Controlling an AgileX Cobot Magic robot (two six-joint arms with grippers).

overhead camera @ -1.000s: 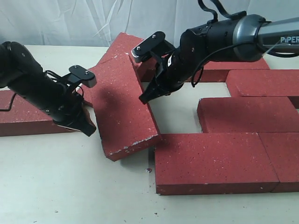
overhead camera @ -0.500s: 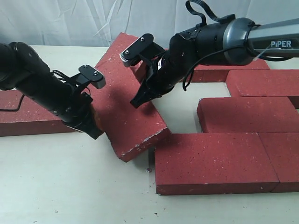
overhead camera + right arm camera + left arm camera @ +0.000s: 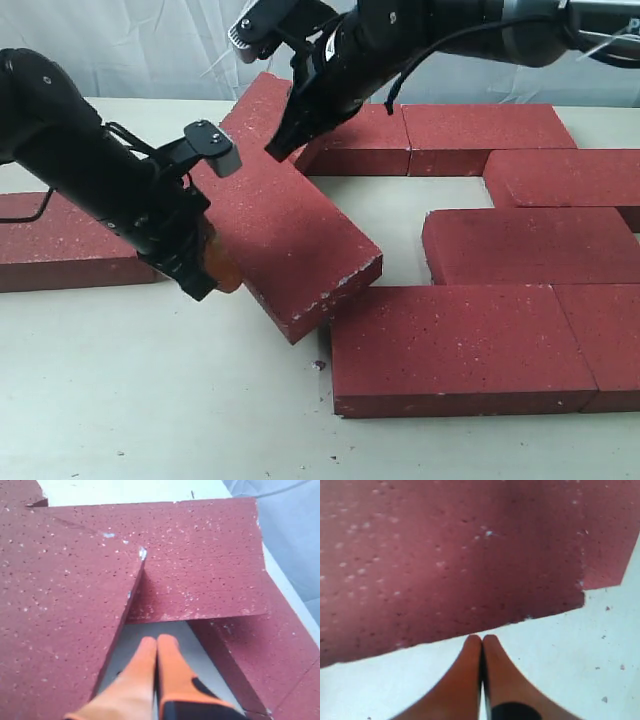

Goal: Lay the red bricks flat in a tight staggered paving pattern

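Several red bricks lie flat on the pale table. One red brick lies askew, running diagonally, its near corner close to the front brick. My left gripper is shut and empty, its orange tips against that brick's long left edge. In the left wrist view the left gripper touches the edge of the skewed brick. My right gripper is shut and empty, raised over the skewed brick's far end. In the right wrist view the right gripper hangs over a gap between the skewed brick and a back brick.
A brick lies behind my left arm. Two bricks line the back, with others at the right and middle right. A bare patch of table shows between them. A white curtain hangs behind.
My left gripper has pushed rightward and the skewed brick has swung and slid right toward the gap. My right gripper has lifted up and back off the brick.
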